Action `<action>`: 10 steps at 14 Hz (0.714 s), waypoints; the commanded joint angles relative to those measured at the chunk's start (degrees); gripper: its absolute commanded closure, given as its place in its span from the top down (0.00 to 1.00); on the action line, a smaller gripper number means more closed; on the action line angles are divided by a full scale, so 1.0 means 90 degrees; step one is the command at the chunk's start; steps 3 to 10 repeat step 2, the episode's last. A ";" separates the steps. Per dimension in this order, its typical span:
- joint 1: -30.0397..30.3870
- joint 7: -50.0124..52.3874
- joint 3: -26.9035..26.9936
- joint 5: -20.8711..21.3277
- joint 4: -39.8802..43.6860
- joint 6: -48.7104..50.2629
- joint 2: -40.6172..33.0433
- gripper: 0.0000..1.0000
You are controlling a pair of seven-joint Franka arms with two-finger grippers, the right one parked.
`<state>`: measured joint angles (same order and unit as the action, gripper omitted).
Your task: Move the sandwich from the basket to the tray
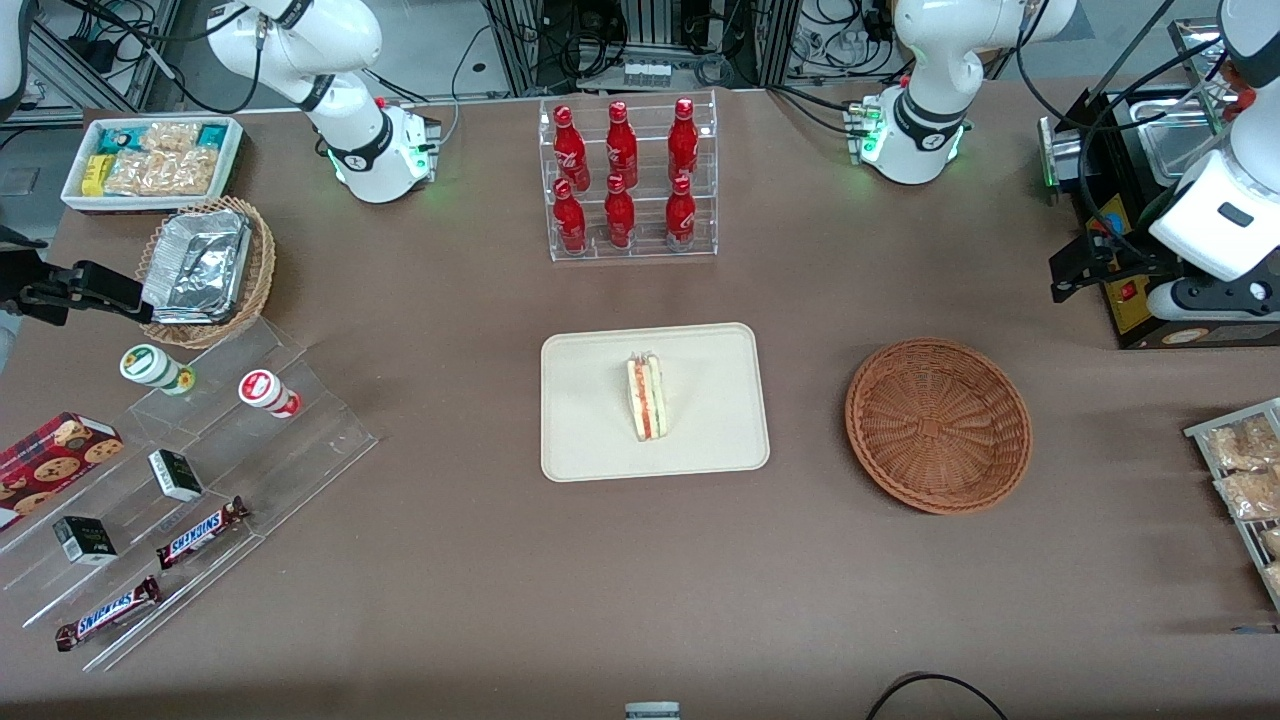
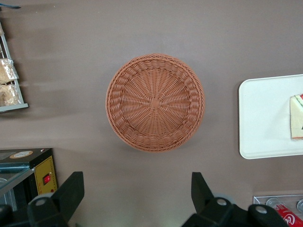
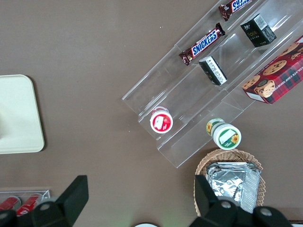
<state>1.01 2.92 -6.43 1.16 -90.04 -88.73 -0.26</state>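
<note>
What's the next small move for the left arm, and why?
Probably none beyond holding or retreating: the sandwich already lies on the tray, the basket is empty, and the hand hangs open above the table beside the basket, holding nothing.

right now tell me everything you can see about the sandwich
The sandwich is a small triangular wedge of pale bread with orange-red and green filling along one edge. It lies near the middle of the cream tray, touching nothing else. The wicker basket beside the tray holds nothing. The gripper hangs open beside the basket, apart from the sandwich.
</note>
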 commanded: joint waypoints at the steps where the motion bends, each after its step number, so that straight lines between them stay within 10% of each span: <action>1: -0.0336 -0.0100 0.0459 -0.0002 0.0151 0.0200 -0.0010 1.00; 10: -0.0337 -0.0081 0.0490 -0.0002 0.0151 0.0200 -0.0020 1.00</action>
